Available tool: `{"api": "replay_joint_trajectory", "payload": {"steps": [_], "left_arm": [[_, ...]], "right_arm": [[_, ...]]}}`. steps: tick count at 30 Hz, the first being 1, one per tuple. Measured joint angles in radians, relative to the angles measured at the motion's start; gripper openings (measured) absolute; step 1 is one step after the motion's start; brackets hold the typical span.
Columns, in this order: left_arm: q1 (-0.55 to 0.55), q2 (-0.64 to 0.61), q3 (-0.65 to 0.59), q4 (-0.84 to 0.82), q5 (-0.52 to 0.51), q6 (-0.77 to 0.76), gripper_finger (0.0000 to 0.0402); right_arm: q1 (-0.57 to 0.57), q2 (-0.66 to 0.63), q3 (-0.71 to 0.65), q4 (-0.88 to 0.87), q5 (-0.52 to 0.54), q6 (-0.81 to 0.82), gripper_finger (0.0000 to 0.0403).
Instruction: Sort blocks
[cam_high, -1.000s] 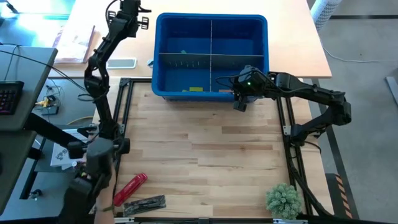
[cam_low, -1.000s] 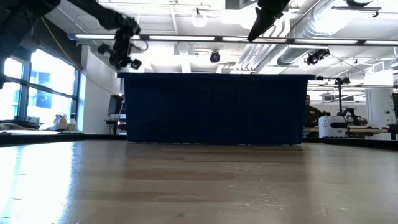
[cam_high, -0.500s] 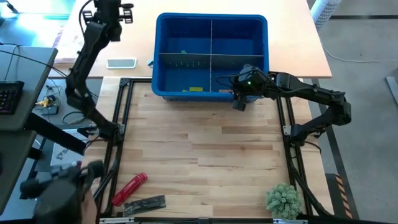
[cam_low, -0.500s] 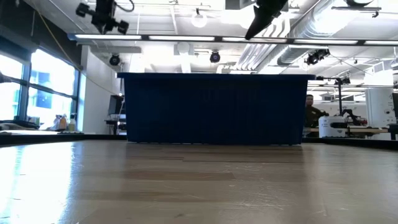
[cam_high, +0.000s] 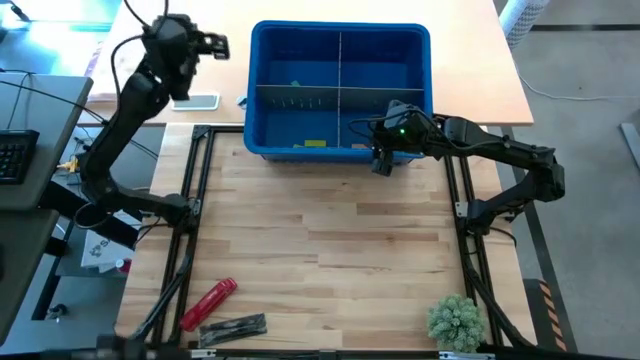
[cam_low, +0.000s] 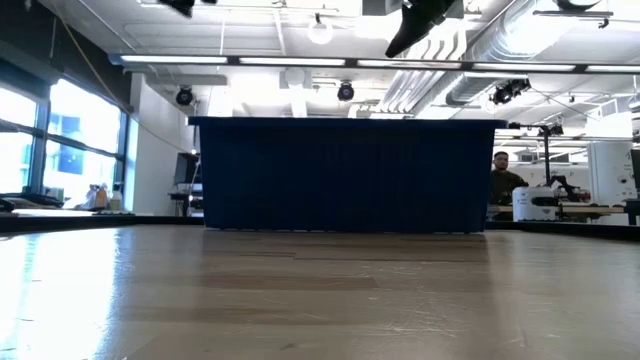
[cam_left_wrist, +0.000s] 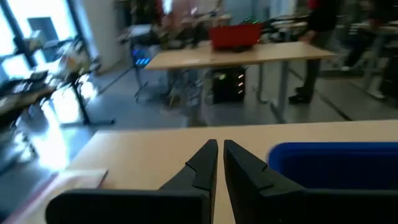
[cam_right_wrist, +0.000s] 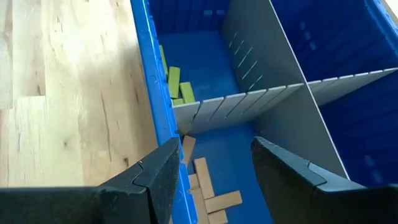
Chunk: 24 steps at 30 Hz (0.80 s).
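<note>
I see right claw open, empty, over bin. Left claw closed, empty. Blocks look light, hard, smooth; I grab long sides.

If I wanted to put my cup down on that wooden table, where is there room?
The middle of the wooden table is bare, between the blue bin at the far edge and the red tool and small green plant at the near corners. It is crowded by the bin's front right, where the right gripper hovers.

bare tabletop, blue bin at far edge
</note>
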<state>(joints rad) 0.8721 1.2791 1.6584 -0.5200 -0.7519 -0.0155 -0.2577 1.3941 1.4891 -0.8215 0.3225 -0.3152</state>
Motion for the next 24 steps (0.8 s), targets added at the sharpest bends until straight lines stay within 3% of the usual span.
{"api": "replay_joint_trajectory", "payload": {"steps": [9, 24], "left_arm": [[-0.233, -0.05, 0.0, -0.035, -0.207, 0.149, 0.0], [-0.491, -0.239, 0.0, -0.269, -0.392, 0.098, 0.0]], "right_arm": [[-0.009, 0.0, 0.0, 0.026, 0.003, 0.0, 0.0185], [-0.011, 0.0, 0.0, 0.026, 0.003, -0.004, 0.0185]]}}
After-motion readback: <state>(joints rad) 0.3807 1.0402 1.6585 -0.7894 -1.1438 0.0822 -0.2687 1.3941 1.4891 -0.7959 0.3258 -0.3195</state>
